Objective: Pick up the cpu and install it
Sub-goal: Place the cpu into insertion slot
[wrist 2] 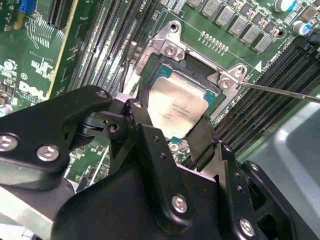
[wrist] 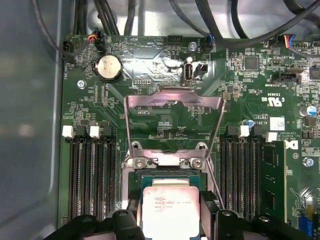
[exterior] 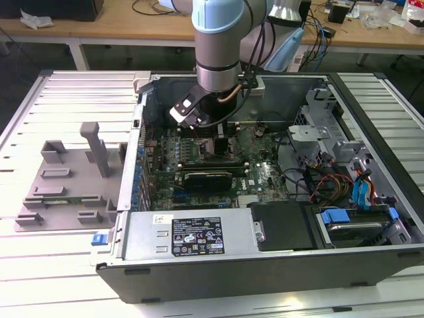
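Gripper: the gripper [wrist 2: 174, 114] is being shown clenched on the cpu [wrist 2: 176, 106], with its two black fingers [wrist 2: 202, 135] being pressed against opposite edges of the chip in both wrist views.
Cpu: the silvery-topped chip is being held inside the opening of the metal socket frame [wrist 2: 172, 50] on the green motherboard [wrist 2: 35, 60]. Whether it is seated or just above the socket cannot be told.
First wrist view: the hinged load plate [wrist: 172, 100] is being shown standing open beyond the socket. A coin cell [wrist: 109, 67] is being seen farther on, and memory slots [wrist: 92, 175] are being seen on both sides of the socket.
Second wrist view: a thin wire lever [wrist 2: 280, 91] is being shown reaching out from a corner of the socket frame across the neighbouring slots, and the gripper's black linkage is being seen up close.
Exterior view: the arm [exterior: 217, 46] is being shown reaching down into the open computer case [exterior: 265, 265], which is lying on the slatted counter [exterior: 66, 93]. A grey slotted tray [exterior: 66, 179] is being seen beside the case at the exterior view's left, well apart from the arm.
Hidden: in the exterior view the chip is being blocked by a black gripper finger. In the first wrist view the cpu's near edge is being cut off by the picture's border. The chip's underside is being hidden in both wrist views.
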Controlling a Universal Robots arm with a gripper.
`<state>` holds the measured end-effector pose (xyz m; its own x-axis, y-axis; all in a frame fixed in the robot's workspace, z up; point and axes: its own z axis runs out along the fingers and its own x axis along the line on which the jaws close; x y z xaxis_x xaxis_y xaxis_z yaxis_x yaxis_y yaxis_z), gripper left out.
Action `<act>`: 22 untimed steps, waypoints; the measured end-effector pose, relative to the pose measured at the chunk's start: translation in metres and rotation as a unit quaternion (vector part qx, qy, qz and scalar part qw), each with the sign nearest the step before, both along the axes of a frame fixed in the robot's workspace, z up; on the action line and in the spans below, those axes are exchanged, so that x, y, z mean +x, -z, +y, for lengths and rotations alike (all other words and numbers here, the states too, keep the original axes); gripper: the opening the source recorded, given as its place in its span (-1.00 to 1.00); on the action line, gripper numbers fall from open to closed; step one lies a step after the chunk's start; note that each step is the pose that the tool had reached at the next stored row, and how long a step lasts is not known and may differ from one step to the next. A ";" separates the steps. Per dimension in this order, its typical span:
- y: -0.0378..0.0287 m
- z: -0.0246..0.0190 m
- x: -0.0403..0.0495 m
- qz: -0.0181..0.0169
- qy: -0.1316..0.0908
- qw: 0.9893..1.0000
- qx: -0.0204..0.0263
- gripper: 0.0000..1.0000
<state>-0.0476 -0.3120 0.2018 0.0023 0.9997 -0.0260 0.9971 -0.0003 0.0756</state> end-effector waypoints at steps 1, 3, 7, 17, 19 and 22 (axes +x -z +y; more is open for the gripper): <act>0.0005 0.0000 -0.0001 0.000 0.001 1.000 0.000 0.09; 0.0024 0.0005 0.0000 0.000 0.004 1.000 0.004 0.09; 0.0046 0.0006 -0.0001 0.000 0.005 1.000 0.005 0.09; 0.0049 0.0006 0.0001 0.000 -0.001 1.000 0.006 0.09; 0.0049 0.0006 0.0002 0.000 -0.002 1.000 0.006 0.09; 0.0050 0.0005 0.0001 0.000 -0.002 1.000 0.006 0.09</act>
